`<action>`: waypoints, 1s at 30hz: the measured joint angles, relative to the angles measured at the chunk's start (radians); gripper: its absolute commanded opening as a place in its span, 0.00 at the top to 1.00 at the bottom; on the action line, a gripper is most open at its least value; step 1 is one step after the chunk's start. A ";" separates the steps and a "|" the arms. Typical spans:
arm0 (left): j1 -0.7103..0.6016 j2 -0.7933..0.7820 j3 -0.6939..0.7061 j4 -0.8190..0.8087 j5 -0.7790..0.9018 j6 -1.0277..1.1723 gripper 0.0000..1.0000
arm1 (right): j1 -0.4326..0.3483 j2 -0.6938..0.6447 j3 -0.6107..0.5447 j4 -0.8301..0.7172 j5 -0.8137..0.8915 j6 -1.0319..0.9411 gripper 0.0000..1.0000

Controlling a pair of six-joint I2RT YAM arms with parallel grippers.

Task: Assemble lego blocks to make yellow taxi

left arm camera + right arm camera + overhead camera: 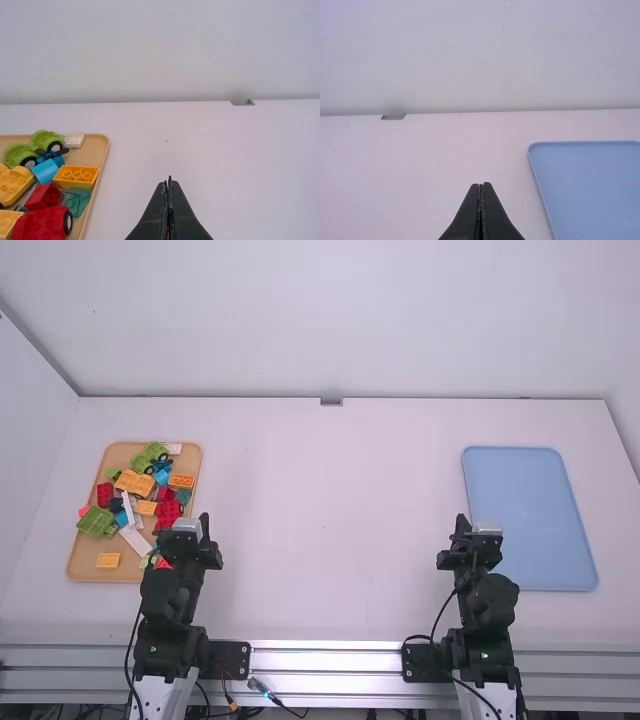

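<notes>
In the high view my left gripper (pixel 204 528) is over the right edge of a tan tray (pixel 85 565) heaped with lego pieces; my right gripper (pixel 461 524) is beside the blue tray's left edge. Wrist views show the left gripper (pixel 169 181) and the right gripper (pixel 481 187) shut with nothing held. The tan tray holds a yellow wheeled-base-like piece (pixel 135 483), an orange-yellow brick (pixel 76 175), a yellow brick (pixel 108 560), green car pieces (pixel 47 140), a red wheeled piece (pixel 42 225), a red brick (pixel 44 196) and blue bricks (pixel 45 171).
An empty blue tray (pixel 530 510) lies at the right of the table. White table surface (pixel 330 520) spans between the two trays. A wall stands at the table's far edge, with a small grey bracket (pixel 331 401) there. Cables run near both arm bases.
</notes>
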 measured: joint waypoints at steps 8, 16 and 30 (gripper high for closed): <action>0.000 0.005 0.000 0.001 0.000 0.000 0.97 | 0.000 0.005 0.000 0.002 -0.001 -0.006 0.97; 0.000 0.050 0.003 0.001 0.000 0.000 0.90 | 0.000 0.068 0.011 -0.008 -0.005 -0.007 0.89; -0.005 0.195 0.124 0.011 -0.005 -0.016 0.67 | -0.002 0.310 0.161 0.006 -0.038 -0.031 0.67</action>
